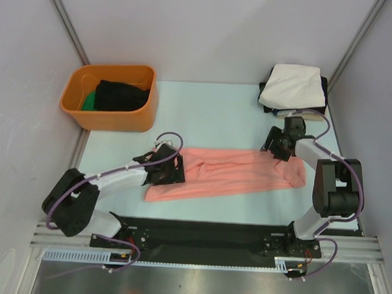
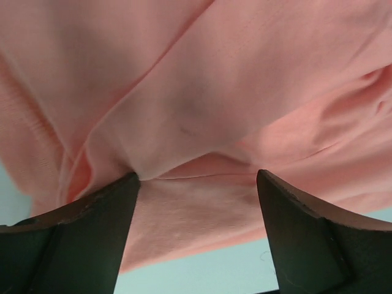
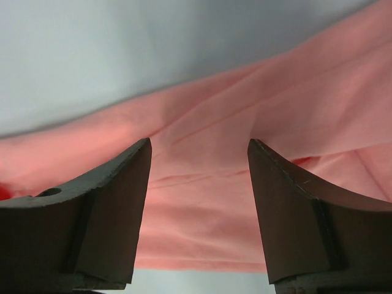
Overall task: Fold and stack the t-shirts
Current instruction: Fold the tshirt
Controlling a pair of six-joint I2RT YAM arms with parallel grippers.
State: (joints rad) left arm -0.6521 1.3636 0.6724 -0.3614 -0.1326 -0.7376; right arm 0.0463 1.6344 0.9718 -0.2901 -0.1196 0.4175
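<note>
Salmon-pink t-shirt [image 1: 234, 175] is spread in a rumpled band across the middle of the table [image 1: 204, 108], towards its near edge. The table is pale blue-green and is enclosed by plain grey-white walls [image 1: 207, 30]. One folded stack is seen at the far right corner: one cream-white t-shirt [image 1: 293, 86] laid on one black t-shirt [image 1: 266, 106]. One orange tub [image 1: 109, 114] is set at the far left corner, with black cloth [image 1: 123, 95] and green cloth [image 1: 88, 103] inside. Two hands are counted. The left hand [image 2: 197, 174] is spread open at the shirt's left end, and the right hand [image 3: 199, 142] is partly open at its right end.
</note>
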